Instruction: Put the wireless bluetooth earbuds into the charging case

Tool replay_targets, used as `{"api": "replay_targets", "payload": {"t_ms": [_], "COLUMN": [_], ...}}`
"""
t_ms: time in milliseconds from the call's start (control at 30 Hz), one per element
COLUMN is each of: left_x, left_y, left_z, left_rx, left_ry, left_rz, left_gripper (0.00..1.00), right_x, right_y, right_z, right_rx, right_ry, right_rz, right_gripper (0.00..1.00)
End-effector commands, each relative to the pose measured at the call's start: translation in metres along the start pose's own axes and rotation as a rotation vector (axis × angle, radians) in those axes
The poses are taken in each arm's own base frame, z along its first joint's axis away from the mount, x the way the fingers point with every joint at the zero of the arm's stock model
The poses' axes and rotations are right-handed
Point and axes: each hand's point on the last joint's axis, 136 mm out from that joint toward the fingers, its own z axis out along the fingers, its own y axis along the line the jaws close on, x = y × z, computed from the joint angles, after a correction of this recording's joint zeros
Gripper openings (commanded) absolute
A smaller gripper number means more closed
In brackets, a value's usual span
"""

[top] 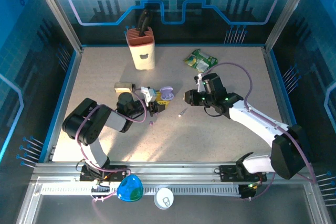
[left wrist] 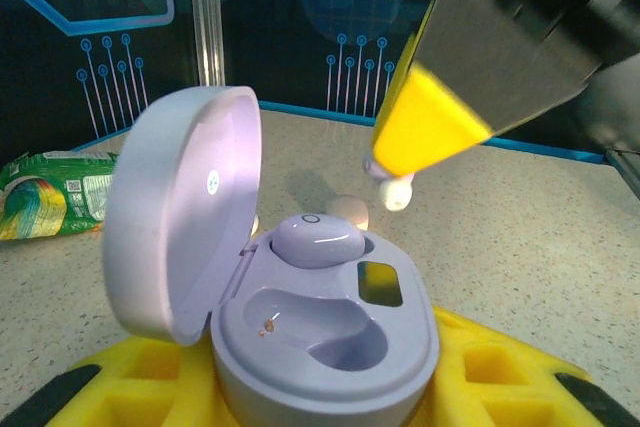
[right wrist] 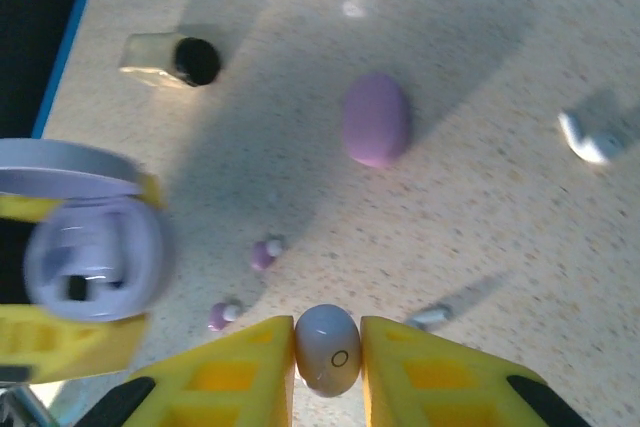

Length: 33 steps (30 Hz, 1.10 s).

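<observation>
Pinching one earbud [right wrist: 327, 352], the right gripper [right wrist: 327, 342] presses its yellow, pocketed plastic fingers against both sides of the glossy, lilac, egg-shaped shell, with the jaws narrowly apart. The left gripper [left wrist: 325, 392] clamps the case [left wrist: 410, 342], a smooth, rounded lilac plastic pebble, between matching yellow fingers. The lid [left wrist: 180, 207] stands hinged up at 9 o'clock. A second earbud [left wrist: 315, 240] sits in the 12 o'clock socket; the 6 o'clock socket [left wrist: 325, 332] is empty. Two loose earbuds [right wrist: 266, 252], tiny and pinkish with pale tips, lie on the speckled table [right wrist: 480, 247] at 10 to 11 o'clock from the held one.
</observation>
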Motion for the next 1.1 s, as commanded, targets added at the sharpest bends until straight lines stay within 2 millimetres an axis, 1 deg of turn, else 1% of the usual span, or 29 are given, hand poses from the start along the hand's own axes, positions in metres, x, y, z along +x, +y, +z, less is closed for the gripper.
{"api": "replay_targets", "payload": {"t_ms": [0,133,333,433,600,867,1067], "left_x": [-0.008,-0.004,-0.004,-0.003,-0.003,-0.005,-0.003], "left_y": [0.004,0.003,-0.002,-0.002,-0.004,-0.005,-0.005], "left_z": [0.009,0.014,0.019,0.02,0.021,0.021,0.02], "left_rx": [-0.004,-0.011,-0.011,-0.014,-0.009,-0.01,-0.011], "left_ry": [-0.016,0.003,0.019,0.027,0.026,0.022,0.029], "left_rz": [0.056,0.077,0.099,0.102,0.11,0.114,0.109], "left_gripper": [0.26,0.27,0.27,0.27,0.27,0.27,0.27], "right_x": [-0.007,-0.012,-0.012,-0.01,-0.005,0.003,0.007], "right_y": [0.03,0.052,0.071,0.076,0.079,0.069,0.065], "right_z": [-0.009,-0.008,0.006,0.012,0.021,0.033,0.041], "right_rx": [-0.047,-0.087,-0.121,-0.125,-0.124,-0.075,-0.055], "right_ry": [0.006,0.003,0.029,0.045,0.073,0.111,0.131], "right_rz": [-0.119,-0.173,-0.205,-0.219,-0.232,-0.25,-0.26], "right_gripper": [0.25,0.25,0.25,0.25,0.25,0.25,0.24]}}
